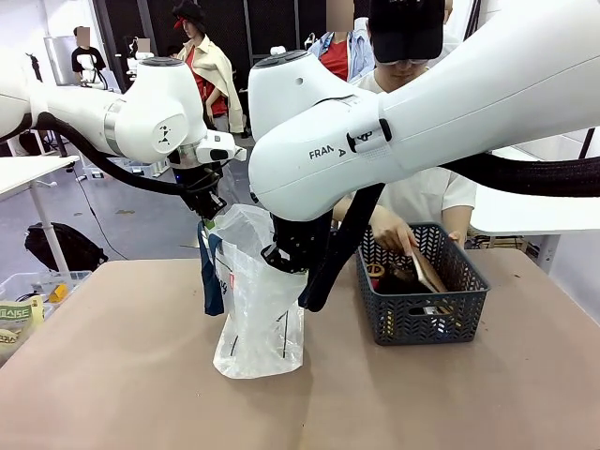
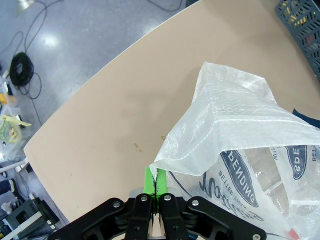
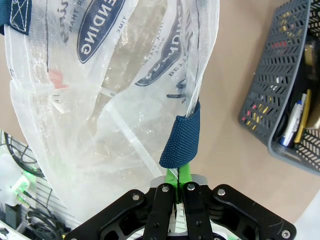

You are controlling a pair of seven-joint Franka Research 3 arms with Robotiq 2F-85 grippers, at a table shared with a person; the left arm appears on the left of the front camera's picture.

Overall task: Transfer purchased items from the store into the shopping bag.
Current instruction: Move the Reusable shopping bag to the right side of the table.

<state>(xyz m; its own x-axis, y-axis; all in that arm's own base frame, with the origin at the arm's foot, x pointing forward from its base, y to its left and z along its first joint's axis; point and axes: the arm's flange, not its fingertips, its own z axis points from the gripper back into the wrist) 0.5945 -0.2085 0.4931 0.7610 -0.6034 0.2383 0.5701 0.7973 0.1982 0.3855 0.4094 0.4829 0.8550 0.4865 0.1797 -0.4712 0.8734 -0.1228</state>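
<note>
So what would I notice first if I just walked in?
The big crinkly shopping bag standing in the middle of the table, held up at its top by the left gripper and the right gripper, both pinched shut on it. Then the dark basket to its right, where a person's hand reaches in.

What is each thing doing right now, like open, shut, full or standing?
shopping bag: upright on the table, top held up.
left gripper: shut on the bag's plastic rim.
right gripper: shut on the bag's navy strap.
basket: upright, items inside.
person's hand: reaching into the basket.
</note>
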